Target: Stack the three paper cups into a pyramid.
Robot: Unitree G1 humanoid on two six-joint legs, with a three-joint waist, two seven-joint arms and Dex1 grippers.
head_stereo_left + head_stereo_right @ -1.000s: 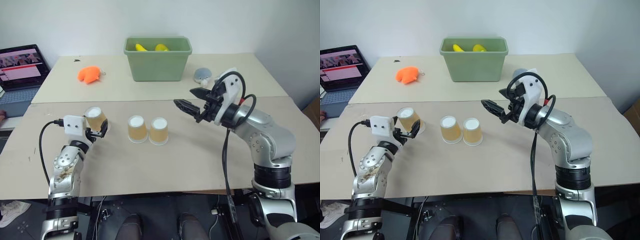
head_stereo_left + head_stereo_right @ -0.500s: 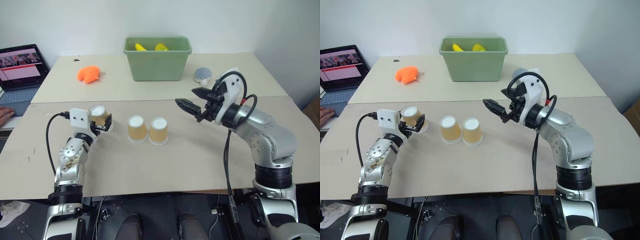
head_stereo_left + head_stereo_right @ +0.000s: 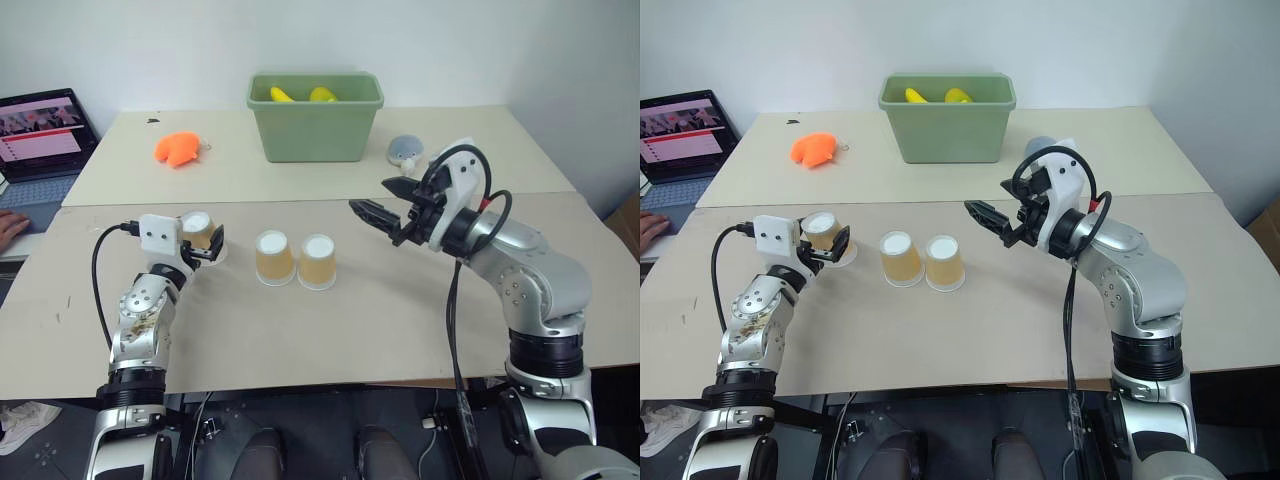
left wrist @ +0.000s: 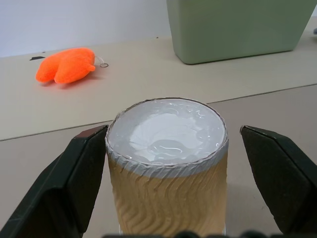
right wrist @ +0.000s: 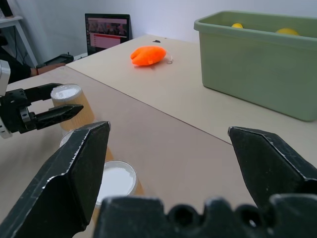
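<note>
1. We saw three paper cups upside down on the table (image 3: 350, 320): two touching side by side at the middle (image 3: 275, 258) (image 3: 318, 261), the third (image 3: 199, 234) well to their left.
2. Our left gripper (image 3: 200, 242) sat around that third cup; one finger (image 4: 74, 181) touched its side, the other stood clear, so the jaws were apart and not clamped.
3. Our right gripper (image 3: 378, 199) hovered with jaws wide apart and empty, to the right of the pair.
4. No pyramid was built yet.
</note>
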